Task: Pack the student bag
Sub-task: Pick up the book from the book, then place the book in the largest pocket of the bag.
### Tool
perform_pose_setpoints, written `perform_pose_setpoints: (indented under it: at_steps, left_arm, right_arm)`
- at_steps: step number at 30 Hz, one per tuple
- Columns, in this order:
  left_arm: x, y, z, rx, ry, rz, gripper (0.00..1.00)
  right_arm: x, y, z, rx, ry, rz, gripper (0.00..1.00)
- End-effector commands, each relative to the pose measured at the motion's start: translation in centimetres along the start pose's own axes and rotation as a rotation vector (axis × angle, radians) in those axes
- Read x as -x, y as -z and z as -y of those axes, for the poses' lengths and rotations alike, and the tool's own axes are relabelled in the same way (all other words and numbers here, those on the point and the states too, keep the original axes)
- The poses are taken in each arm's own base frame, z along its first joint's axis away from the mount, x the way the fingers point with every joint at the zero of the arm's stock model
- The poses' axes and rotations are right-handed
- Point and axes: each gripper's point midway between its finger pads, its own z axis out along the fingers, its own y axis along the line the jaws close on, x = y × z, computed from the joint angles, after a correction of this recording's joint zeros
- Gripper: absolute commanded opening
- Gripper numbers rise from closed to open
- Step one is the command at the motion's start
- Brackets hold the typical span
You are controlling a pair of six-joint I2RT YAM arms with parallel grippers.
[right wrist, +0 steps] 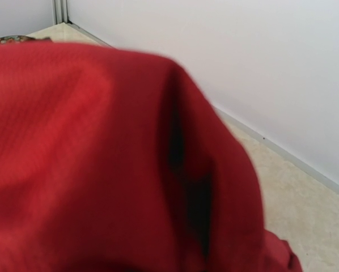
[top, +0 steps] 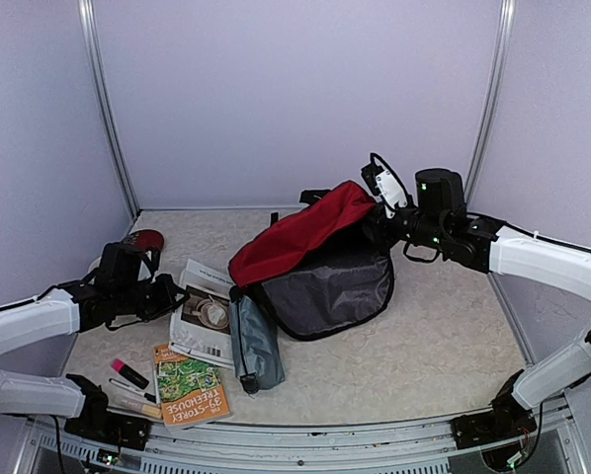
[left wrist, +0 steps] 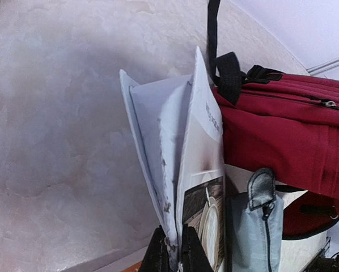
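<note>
well, nearest my bases an orange illustrated paperback [top: 192, 387] lies flat with a pink highlighter [top: 129, 373] beside it, both not yet packed. just past them a slim grey fabric zip pouch [top: 256, 346] lies by the mouth of the bag. my left pincer [left wrist: 174, 252] is clenched on the edge of a thin white paper magazine [left wrist: 199, 141], its pages fanning apart ahead of the grip; i judge an edge hold lets it slide in sideways. beyond sits the student bag [top: 305, 237], a large dark red fabric backpack with grey lining, lying mid-table. my right pincer [top: 375, 219] is clamped on its red top flap and holds it up, i think to keep the mouth open for the left side. that wrist's camera sees mostly red cloth, so its fingers are hidden there. the mottled beige tabletop [top: 444, 336] runs back to plain lilac walls [top: 295, 99].
</note>
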Motion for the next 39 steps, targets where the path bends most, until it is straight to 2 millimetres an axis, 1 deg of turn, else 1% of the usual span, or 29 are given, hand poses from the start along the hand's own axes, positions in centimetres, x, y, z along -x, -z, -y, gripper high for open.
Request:
perform_pose_setpoints:
  at_steps: [1,3,5,9,12,13,15,16,18,21,23,25,28,30,32,34,35,38,39]
  left_arm:
    - [3.6,3.1,1.4,0.117,-0.121,0.131,0.00]
    - [5.0,4.6,2.6,0.145,-0.160,0.188,0.00]
    - [5.9,6.0,4.4,0.139,-0.199,0.232,0.00]
    - [6.7,8.3,8.5,0.086,-0.263,0.290,0.00]
    - [7.9,11.6,12.1,0.081,-0.318,0.407,0.00]
    - [8.4,13.0,13.5,0.067,-0.336,0.448,0.00]
    - [8.7,14.7,15.2,0.048,-0.368,0.486,0.00]
    - [8.6,15.2,16.1,0.024,-0.381,0.488,0.00]
    - [7.8,15.4,17.8,-0.037,-0.424,0.463,0.00]
    - [5.6,15.6,20.7,-0.139,-0.503,0.425,0.00]
    - [4.3,16.5,22.5,-0.215,-0.538,0.422,0.00]
    - [3.6,17.6,23.9,-0.298,-0.552,0.426,0.00]
    - [2.2,19.7,26.6,-0.495,-0.587,0.419,0.00]
    - [1.0,20.5,27.8,-0.597,-0.606,0.404,0.00]
    - [-0.3,19.8,28.6,-0.656,-0.610,0.375,0.00]
    - [-2.5,17.8,29.5,-0.695,-0.625,0.312,0.00]
    - [-3.3,17.2,30.2,-0.721,-0.627,0.284,0.00]
    - [-5.3,15.2,31.7,-0.785,-0.607,0.238,0.00]
    - [-5.7,13.9,31.8,-0.785,-0.586,0.215,0.00]
  right_arm:
    - [0.7,-0.4,0.3,0.004,-0.025,-0.007,0.00]
    - [0.7,-0.7,0.6,-0.014,-0.035,-0.017,0.00]
    - [0.6,-1.0,1.1,-0.033,-0.053,-0.028,0.00]
    - [0.6,-1.5,2.0,-0.047,-0.114,-0.037,0.00]
    - [0.8,-1.7,2.6,-0.059,-0.151,-0.030,0.00]
    - [1.0,-1.8,2.9,-0.064,-0.162,-0.025,0.00]
    - [1.3,-1.9,3.4,-0.078,-0.181,-0.013,0.00]
    - [1.4,-1.9,3.7,-0.085,-0.190,-0.008,0.00]
    - [1.6,-2.1,4.4,-0.109,-0.215,-0.001,0.00]
    - [2.2,-2.3,5.5,-0.147,-0.251,0.027,0.00]
    - [2.6,-2.5,6.2,-0.175,-0.268,0.048,0.00]
    - [2.9,-2.7,7.0,-0.211,-0.283,0.062,0.00]
    - [3.6,-3.1,7.8,-0.246,-0.304,0.093,0.00]
    - [4.1,-3.3,8.0,-0.251,-0.312,0.108,0.00]
    - [4.4,-3.6,8.0,-0.246,-0.318,0.108,0.00]
    - [4.5,-3.8,7.9,-0.240,-0.328,0.108,0.00]
    - [4.5,-3.8,7.9,-0.238,-0.334,0.107,0.00]
    - [4.3,-3.8,7.9,-0.239,-0.349,0.107,0.00]
    - [4.2,-3.8,7.8,-0.237,-0.354,0.105,0.00]
